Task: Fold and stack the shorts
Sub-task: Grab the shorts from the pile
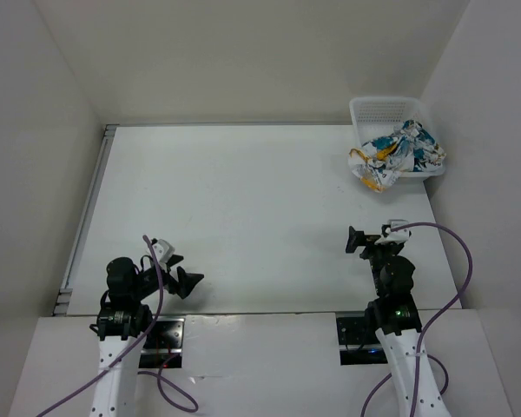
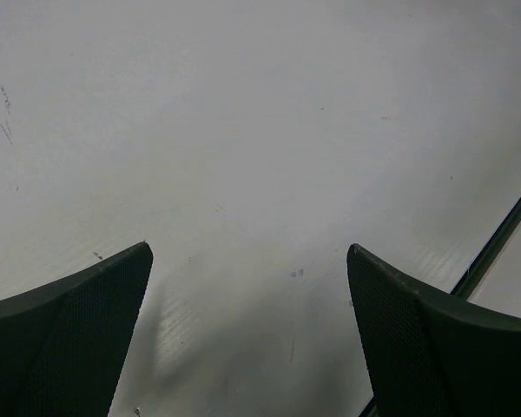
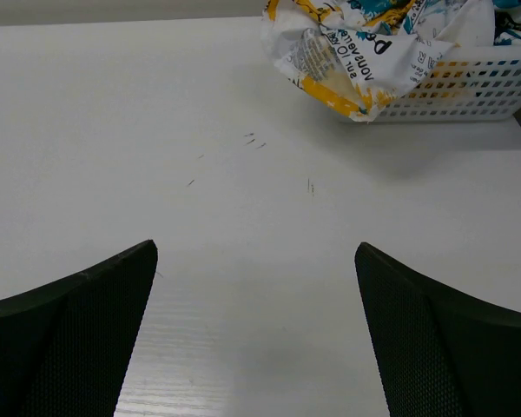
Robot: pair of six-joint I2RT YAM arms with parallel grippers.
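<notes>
The shorts point(image 1: 398, 155), white cloth with a teal, yellow-orange and black print, lie crumpled in the white mesh basket point(image 1: 369, 110) at the far right, hanging over its near-left rim. They also show in the right wrist view point(image 3: 365, 48). My left gripper point(image 1: 184, 280) is open and empty near the table's front left; its view point(image 2: 250, 261) holds only bare table. My right gripper point(image 1: 358, 241) is open and empty near the front right, well short of the basket; its view point(image 3: 256, 261) faces the shorts across bare table.
The white table point(image 1: 243, 217) is walled at the back and both sides. A metal rail point(image 1: 87, 217) runs along its left edge. The basket point(image 3: 469, 87) stands in the back right corner against the right wall.
</notes>
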